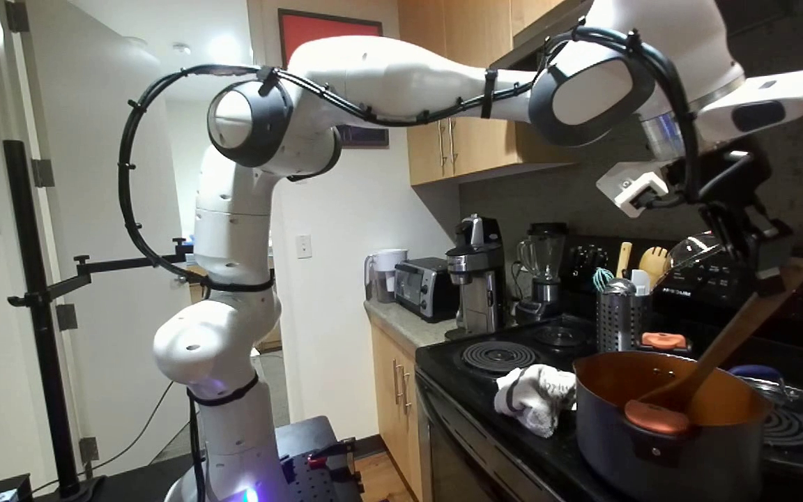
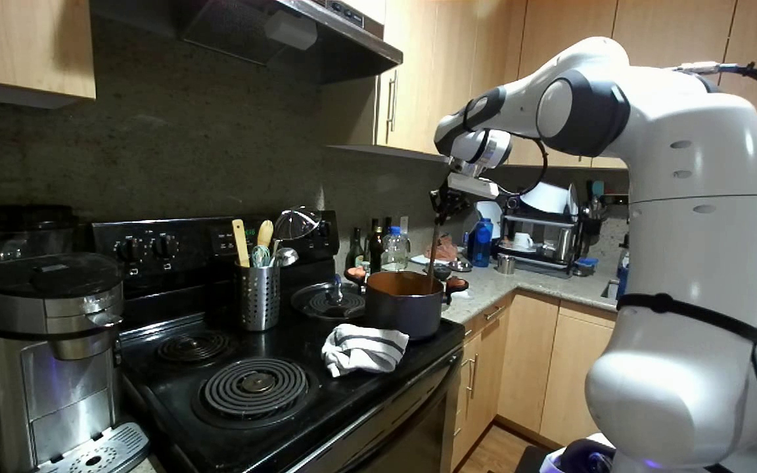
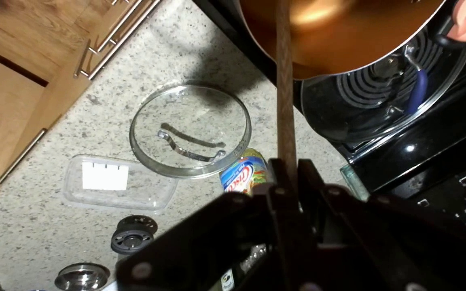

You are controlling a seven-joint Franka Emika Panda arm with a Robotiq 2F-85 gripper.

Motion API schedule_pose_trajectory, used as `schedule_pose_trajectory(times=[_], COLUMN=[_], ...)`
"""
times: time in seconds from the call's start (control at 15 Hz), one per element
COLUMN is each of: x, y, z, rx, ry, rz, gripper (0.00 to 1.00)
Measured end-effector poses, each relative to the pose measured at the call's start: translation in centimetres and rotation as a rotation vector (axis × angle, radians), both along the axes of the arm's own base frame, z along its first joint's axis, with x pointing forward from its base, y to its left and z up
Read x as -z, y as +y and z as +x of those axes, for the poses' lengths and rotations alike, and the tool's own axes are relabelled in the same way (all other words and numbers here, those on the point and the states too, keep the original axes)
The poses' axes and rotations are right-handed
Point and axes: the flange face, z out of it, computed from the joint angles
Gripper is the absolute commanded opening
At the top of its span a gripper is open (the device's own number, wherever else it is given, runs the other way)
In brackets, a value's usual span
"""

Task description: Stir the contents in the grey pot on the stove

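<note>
that black pincer (image 3: 291, 169) grips a wooden spoon (image 3: 285, 101) near its top, long axis slanting down into the grey pot (image 1: 624, 446), below and toward the towel (image 2: 365, 348) on the stove (image 2: 345, 397); stirring, i'd guess, means circling inside the pot.

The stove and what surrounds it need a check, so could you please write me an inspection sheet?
Surface: black stove, coil burners in view.
Job's things: grey pot on the stove; wooden spoon tilted inside it; contents not visible.
Clutter: striped towel beside the pot; glass lid on the counter; utensil holder on the stove.
Gripper: shut on the spoon's upper part.
Cables: looped and strapped along the robot arm.
Surroundings: coffee maker beside the stove; wooden cabinets.
</note>
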Motion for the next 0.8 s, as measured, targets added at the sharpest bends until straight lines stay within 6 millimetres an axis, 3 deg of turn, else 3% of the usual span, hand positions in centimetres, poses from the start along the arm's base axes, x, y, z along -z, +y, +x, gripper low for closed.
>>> schedule_pose_trajectory(times=[0.33,0.8], x=[0.0,-0.3], y=[3.7,8.1], z=[0.3,2.6], rx=[-0.074,-0.152], ry=[0.007,-0.011], rz=[0.009,-0.012], gripper=[0.03,0.03])
